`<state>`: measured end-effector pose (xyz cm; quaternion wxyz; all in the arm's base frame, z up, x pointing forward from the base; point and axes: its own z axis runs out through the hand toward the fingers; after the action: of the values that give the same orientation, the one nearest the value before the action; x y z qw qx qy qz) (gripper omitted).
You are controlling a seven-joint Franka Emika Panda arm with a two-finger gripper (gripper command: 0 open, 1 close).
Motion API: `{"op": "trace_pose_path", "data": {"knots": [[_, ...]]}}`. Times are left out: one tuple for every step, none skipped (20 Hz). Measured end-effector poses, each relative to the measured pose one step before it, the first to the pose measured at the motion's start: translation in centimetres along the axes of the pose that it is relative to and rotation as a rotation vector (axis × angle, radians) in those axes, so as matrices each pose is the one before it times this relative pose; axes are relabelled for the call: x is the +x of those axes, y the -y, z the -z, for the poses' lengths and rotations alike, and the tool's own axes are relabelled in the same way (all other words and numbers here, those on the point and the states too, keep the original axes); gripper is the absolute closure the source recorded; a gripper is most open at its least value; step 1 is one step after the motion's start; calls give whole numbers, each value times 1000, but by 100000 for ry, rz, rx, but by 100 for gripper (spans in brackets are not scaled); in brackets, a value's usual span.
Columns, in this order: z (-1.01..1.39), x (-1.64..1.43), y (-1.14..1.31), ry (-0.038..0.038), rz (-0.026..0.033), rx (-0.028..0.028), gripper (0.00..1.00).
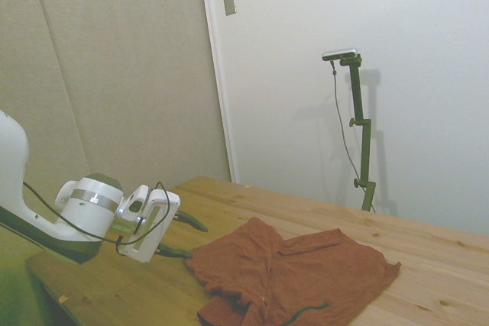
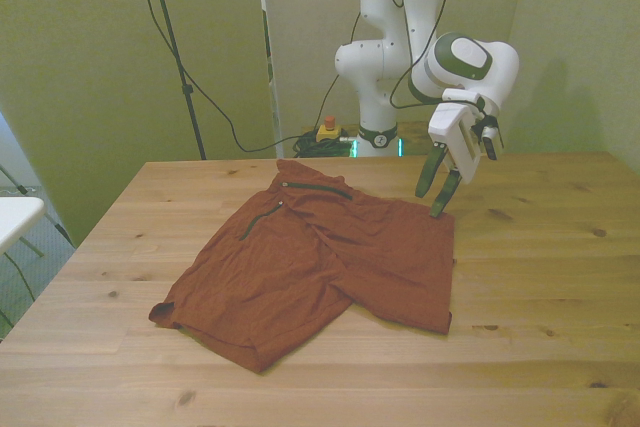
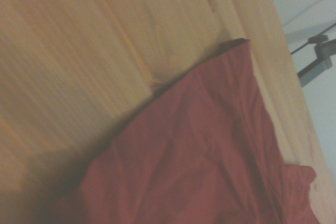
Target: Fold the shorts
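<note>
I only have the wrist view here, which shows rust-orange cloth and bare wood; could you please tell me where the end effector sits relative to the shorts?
Observer: The end effector hangs just above the corner of the shorts nearest the robot, on the front view's right; I cannot tell whether its tips touch the cloth.
Operator: Thank you. Are its fingers open?
Observer: Yes, in the front view the two dark fingers stand apart, holding nothing.
Operator: How do the shorts lie?
Observer: Spread on the table, with the two legs apart and two dark zipper pockets facing up.
</note>
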<state>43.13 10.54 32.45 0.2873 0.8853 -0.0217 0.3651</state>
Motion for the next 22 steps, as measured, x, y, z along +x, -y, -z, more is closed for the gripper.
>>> {"op": "trace_pose_path", "data": {"knots": [[154,9,232,-236,-261,343,0],[152,95,138,-362,-27,95,0],[117,125,87,-343,-10,20,0],[97,94,78,-262,20,68,0],[113,36,123,-223,159,214,0],[136,-20,182,-196,293,354,0],[174,-51,265,-212,366,484,0],[209,-69,332,-183,317,615,0],[265,-58,372,-274,330,674,0],[299,-21,347,-286,189,694,0],[313,-18,348,107,-143,671,0],[273,-48,277,431,-440,275,0],[195,-137,164,842,-601,-722,0],[129,-313,20,1577,-609,-1955,0],[150,-446,-90,1769,-211,-1979,0],[188,-444,-131,887,65,-1300,0],[165,-363,-215,313,157,-1174,0],[19,-207,-362,18,57,-1486,0],[-47,-51,-364,-46,-227,-1280,0],[-166,114,-300,150,-537,-664,0],[-330,75,-323,516,-503,-580,0],[-454,34,-313,605,-308,-683,0]]}}
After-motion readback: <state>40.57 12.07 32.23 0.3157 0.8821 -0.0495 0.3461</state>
